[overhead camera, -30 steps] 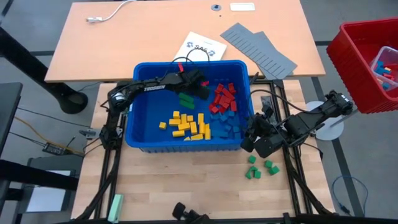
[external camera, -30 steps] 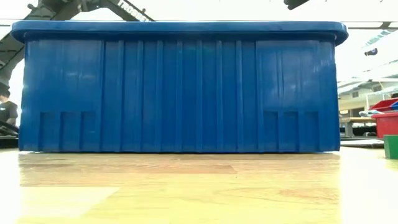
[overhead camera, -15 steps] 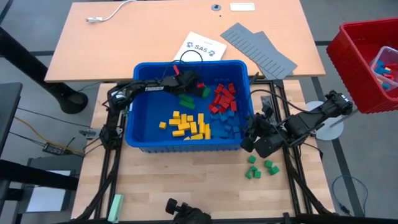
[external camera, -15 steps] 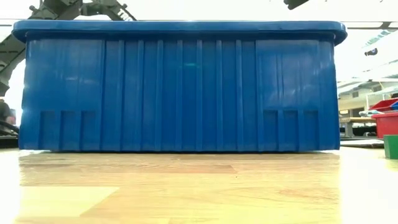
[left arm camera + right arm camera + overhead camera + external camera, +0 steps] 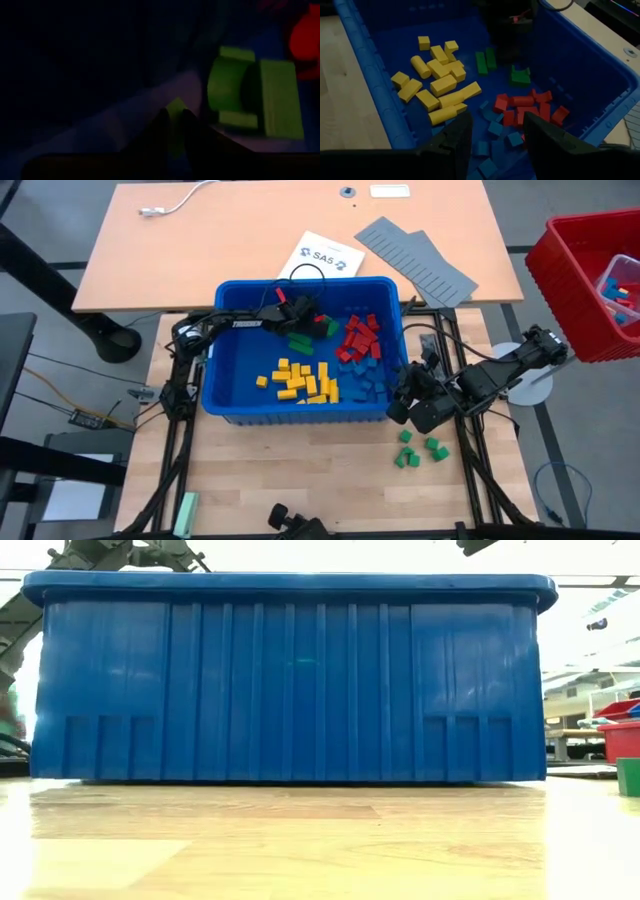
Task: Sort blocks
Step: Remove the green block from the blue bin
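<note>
Big blue plastic bin (image 5: 213, 395) sits mid counter (image 5: 280, 470). Inside: yellow blocks (image 5: 300, 380) near front wall, red blocks (image 5: 358, 338) + blue blocks (image 5: 372, 383) toward right wall, green blocks (image 5: 300, 341) near back.

Left gripper (image 5: 322, 321) reaches into bin at back wall, fingers (image 5: 161, 131) nearly shut, pinching small green block (image 5: 175, 112).

Right gripper (image 5: 402, 402) hangs outside bin by right front corner, fingers (image 5: 457, 137) apart, holding nothing.

Few more small green blocks (image 5: 417, 450) lie on counter near right front corner.
</note>
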Controlling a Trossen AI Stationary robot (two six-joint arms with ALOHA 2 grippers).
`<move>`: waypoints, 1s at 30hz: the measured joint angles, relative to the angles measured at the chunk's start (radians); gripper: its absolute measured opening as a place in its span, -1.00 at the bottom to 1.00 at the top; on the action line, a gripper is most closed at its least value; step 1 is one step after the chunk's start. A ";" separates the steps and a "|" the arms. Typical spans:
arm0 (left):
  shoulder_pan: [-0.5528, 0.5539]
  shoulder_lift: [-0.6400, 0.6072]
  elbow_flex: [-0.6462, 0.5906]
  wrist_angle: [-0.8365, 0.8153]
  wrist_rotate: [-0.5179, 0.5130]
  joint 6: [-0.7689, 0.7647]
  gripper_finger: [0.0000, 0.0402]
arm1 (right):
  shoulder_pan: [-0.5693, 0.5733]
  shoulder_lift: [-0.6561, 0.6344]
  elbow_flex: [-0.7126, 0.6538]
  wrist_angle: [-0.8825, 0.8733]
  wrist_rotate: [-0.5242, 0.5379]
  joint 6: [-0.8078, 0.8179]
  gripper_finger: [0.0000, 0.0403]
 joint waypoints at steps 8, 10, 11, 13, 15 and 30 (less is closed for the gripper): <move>-0.030 -0.011 0.095 -0.282 0.104 0.098 -0.68 | 0.000 0.000 0.000 0.000 0.000 0.000 -0.20; -0.041 -0.021 0.126 -0.296 0.114 0.106 -0.68 | 0.000 0.000 0.000 0.000 0.001 0.000 -0.20; -0.047 -0.025 0.142 -0.280 0.117 0.106 -0.68 | 0.000 0.000 0.000 0.000 0.001 0.000 -0.20; -0.051 -0.033 0.182 -0.232 0.117 0.108 -0.68 | 0.000 0.000 0.000 0.000 0.002 0.000 -0.20; -0.049 -0.034 0.199 -0.177 0.108 0.127 -0.68 | 0.000 0.000 0.000 0.000 0.002 0.001 -0.20; -0.039 0.106 0.197 -0.029 0.099 0.255 -0.68 | -0.001 0.002 0.000 0.009 0.002 0.037 -0.20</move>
